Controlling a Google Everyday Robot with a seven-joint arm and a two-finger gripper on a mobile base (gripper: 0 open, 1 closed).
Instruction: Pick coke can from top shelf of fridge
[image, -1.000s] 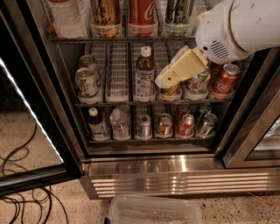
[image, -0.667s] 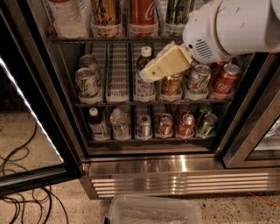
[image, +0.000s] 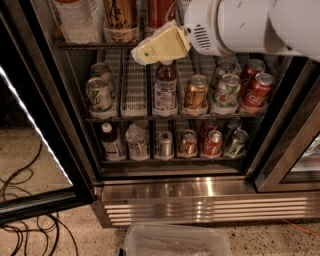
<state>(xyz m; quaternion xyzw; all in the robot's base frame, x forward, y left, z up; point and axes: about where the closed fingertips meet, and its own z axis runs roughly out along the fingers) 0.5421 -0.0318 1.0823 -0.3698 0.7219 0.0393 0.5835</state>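
The fridge (image: 210, 200) stands with its glass door (image: 35, 130) swung open to the left. The top shelf (image: 85, 46) runs along the upper edge of the view and holds tall cans. The coke can (image: 159, 11) shows there as a tall red can, cut off by the frame and partly behind the gripper. A tall gold can (image: 120, 20) stands to its left. My cream-coloured gripper (image: 145, 51) hangs from the white arm (image: 240, 25) in front of the top shelf's edge, just below and left of the coke can, holding nothing that I can see.
A middle rack holds short cans, a small bottle (image: 165, 90) and squat red cans (image: 257, 87). A lower rack holds more cans and small bottles. A clear plastic bin (image: 175, 242) sits on the floor in front. Black cables (image: 25, 220) lie at the left.
The gripper and arm have moved up and to the left, from in front of the middle rack's cans to the front edge of the top shelf.
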